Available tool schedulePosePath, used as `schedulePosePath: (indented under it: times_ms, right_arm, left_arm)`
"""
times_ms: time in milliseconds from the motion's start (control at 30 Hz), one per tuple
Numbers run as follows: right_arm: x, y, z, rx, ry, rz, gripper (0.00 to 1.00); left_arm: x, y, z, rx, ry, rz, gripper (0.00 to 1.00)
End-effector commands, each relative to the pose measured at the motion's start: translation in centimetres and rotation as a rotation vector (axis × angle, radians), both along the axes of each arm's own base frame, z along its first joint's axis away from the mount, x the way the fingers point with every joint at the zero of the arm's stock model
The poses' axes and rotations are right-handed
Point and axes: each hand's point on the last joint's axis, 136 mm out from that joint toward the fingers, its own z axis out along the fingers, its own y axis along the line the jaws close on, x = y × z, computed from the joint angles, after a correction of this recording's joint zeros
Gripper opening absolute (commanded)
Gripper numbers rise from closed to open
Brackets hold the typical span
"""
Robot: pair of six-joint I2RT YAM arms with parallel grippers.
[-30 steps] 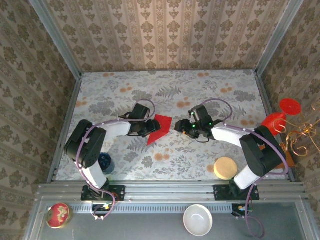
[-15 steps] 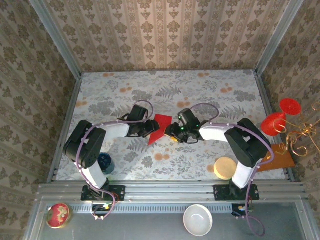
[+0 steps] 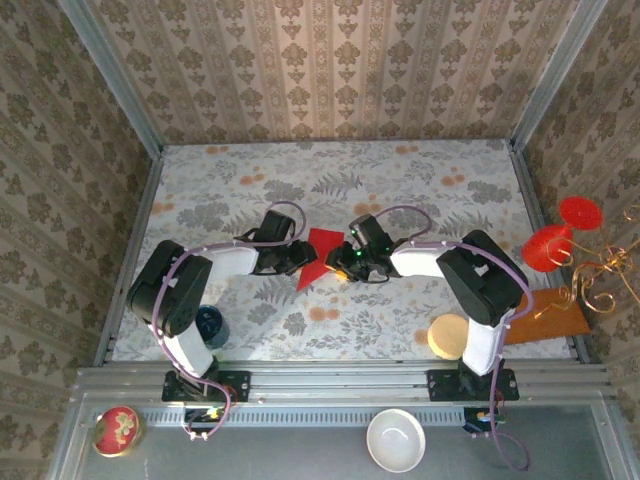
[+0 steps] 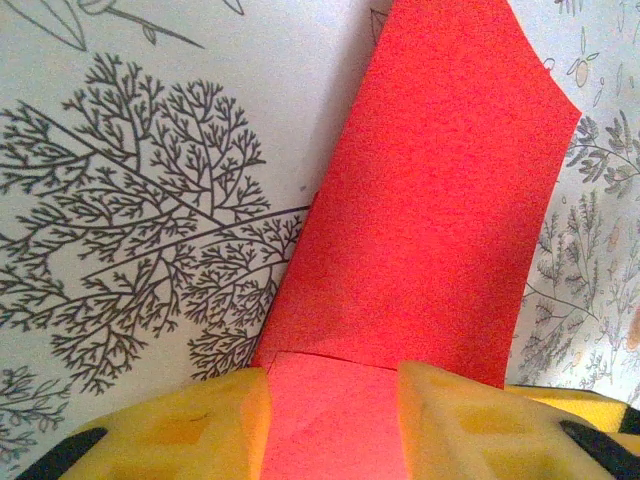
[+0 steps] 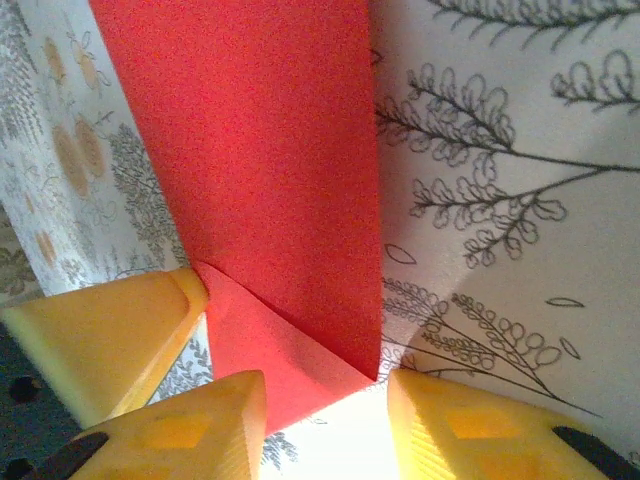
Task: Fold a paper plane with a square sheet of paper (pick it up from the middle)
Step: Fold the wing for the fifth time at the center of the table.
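A lab test booth: wallpapered panels (image 3: 340, 70), aluminium framing (image 3: 340, 380), floral-covered table (image 3: 420, 180).

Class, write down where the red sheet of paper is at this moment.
In the top view, the red sheet of paper lies near the middle of the table, directly between the left gripper and the right gripper.

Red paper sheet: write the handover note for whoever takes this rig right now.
Left tool: jaws apart, astride one end of the square sheet of paper.
Right tool: jaws apart, astride a folded corner at the opposite end.
The paper is at the middle of the table, between both tools.
Done: at least one fold made.
Left: the remaining folds; no plane shape yet.
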Motion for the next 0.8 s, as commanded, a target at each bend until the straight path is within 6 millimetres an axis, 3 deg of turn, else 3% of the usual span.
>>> schedulePosePath:
  times_ms: [0, 433, 767]
  right_arm:
    - [1.7, 0.7, 0.3, 0.056, -0.037, -0.037, 0.36]
    - [2.2, 0.0, 0.7, 0.095, -0.066, -0.087, 0.29]
    - [2.0, -0.5, -0.2, 0.075, -0.060, -0.095, 0.26]
  left_arm:
    - [-2.7, 2.0, -3.3, 0.085, 0.134, 0.023, 0.39]
    - [-2.5, 2.0, -2.8, 0.085, 0.128, 0.024, 0.37]
    - [-2.3, 1.9, -2.5, 0.085, 0.121, 0.020, 0.37]
